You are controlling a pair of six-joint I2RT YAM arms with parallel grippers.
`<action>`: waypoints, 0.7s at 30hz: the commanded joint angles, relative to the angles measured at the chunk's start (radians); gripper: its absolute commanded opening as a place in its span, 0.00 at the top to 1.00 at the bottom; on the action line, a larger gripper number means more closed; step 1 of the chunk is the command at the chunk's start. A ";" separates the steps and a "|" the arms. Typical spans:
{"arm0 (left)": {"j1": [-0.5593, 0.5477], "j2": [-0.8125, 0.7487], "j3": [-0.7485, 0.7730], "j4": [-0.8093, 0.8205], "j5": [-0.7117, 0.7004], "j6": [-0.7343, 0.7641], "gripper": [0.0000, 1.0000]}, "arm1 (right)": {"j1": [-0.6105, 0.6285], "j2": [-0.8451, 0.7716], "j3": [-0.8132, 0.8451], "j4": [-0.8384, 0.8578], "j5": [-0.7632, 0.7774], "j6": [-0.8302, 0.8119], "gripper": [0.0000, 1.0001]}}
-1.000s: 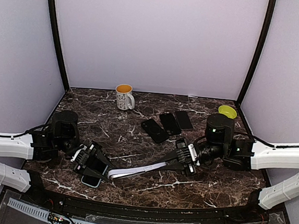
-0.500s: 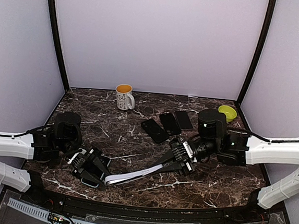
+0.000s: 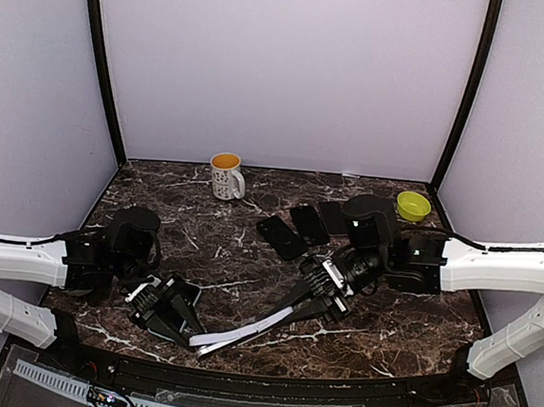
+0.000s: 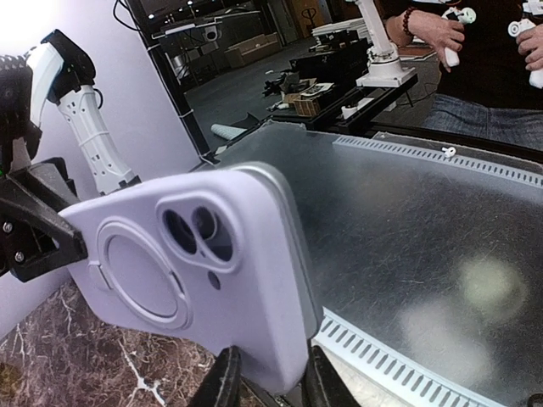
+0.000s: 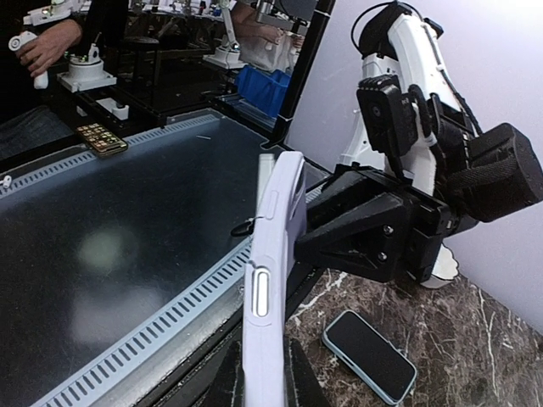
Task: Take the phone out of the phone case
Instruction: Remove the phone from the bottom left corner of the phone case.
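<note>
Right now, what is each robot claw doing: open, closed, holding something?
Left gripper: closed on one end of the lilac phone case.
Right gripper: closed on the other end of the phone case.

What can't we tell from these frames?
- Top external: phone case is edge-on, too thin to show whether the phone is inside.
- Left wrist: only the case's back and the phone's edge show, the screen side faces away.
- Right wrist: right gripper fingertips are cut off by the bottom edge.
- Top external: blue-rimmed phone is hidden under the left gripper.

Overhead camera looks down from behind — both close wrist cameras share the case (image 4: 195,280).
</note>
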 commanded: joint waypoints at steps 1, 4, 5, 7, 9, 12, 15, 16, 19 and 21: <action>0.012 0.018 0.079 0.010 -0.080 0.018 0.73 | 0.067 0.031 0.048 -0.042 -0.134 -0.039 1.00; 0.012 0.027 0.093 -0.026 -0.088 0.046 0.73 | 0.070 0.040 0.065 -0.109 -0.134 -0.077 1.00; 0.012 0.028 0.098 -0.037 -0.101 0.051 0.73 | 0.071 0.041 0.066 -0.114 -0.128 -0.084 1.00; 0.012 0.029 0.100 -0.042 -0.120 0.061 0.72 | 0.070 0.029 0.059 -0.115 -0.098 -0.102 1.00; 0.013 0.024 0.095 -0.048 -0.145 0.070 0.69 | 0.069 0.004 0.032 -0.092 -0.032 -0.106 1.00; 0.012 -0.010 0.077 -0.045 -0.202 0.081 0.59 | 0.055 -0.052 -0.023 -0.012 0.102 -0.096 1.00; 0.019 -0.067 0.041 -0.020 -0.310 0.087 0.45 | 0.013 -0.107 -0.052 0.007 0.174 -0.087 1.00; 0.025 -0.080 0.027 -0.012 -0.354 0.092 0.43 | -0.001 -0.124 -0.058 0.005 0.194 -0.085 1.00; 0.055 -0.139 -0.001 0.045 -0.428 0.089 0.37 | -0.030 -0.176 -0.083 -0.002 0.280 -0.088 1.00; 0.084 -0.171 -0.025 0.103 -0.487 0.079 0.34 | -0.044 -0.210 -0.103 0.005 0.341 -0.087 1.00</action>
